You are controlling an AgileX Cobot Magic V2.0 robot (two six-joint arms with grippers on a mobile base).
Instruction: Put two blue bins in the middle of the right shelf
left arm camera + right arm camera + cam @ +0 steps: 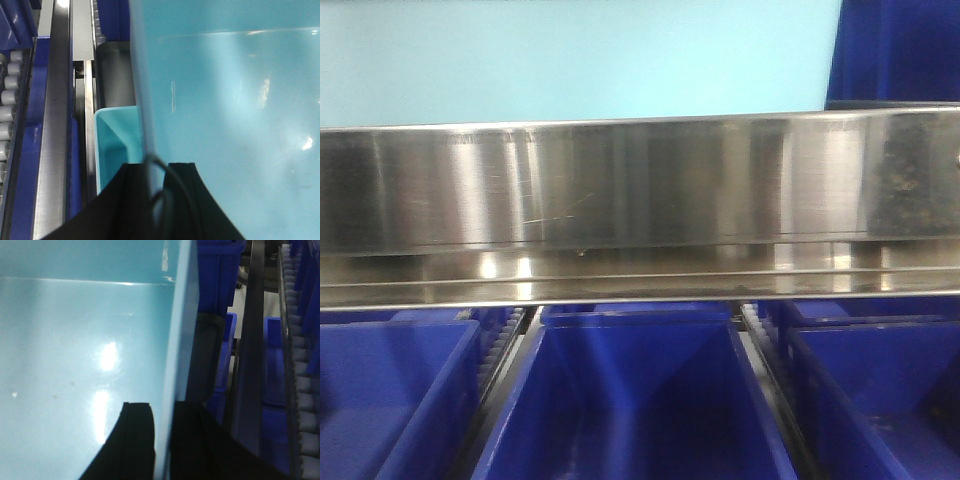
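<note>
Left hand (147, 167) and right hand (162, 407) each clamp a pale-blue bin (225, 125) wall, steel rails (52, 150) close alongside.

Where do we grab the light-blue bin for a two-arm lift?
Clamp the light-blue bin by its thin opposite walls, one claw per side, coming over the rim: walls are smooth, no handles visible. Left claw and right claw each straddle a wall that way.
</note>
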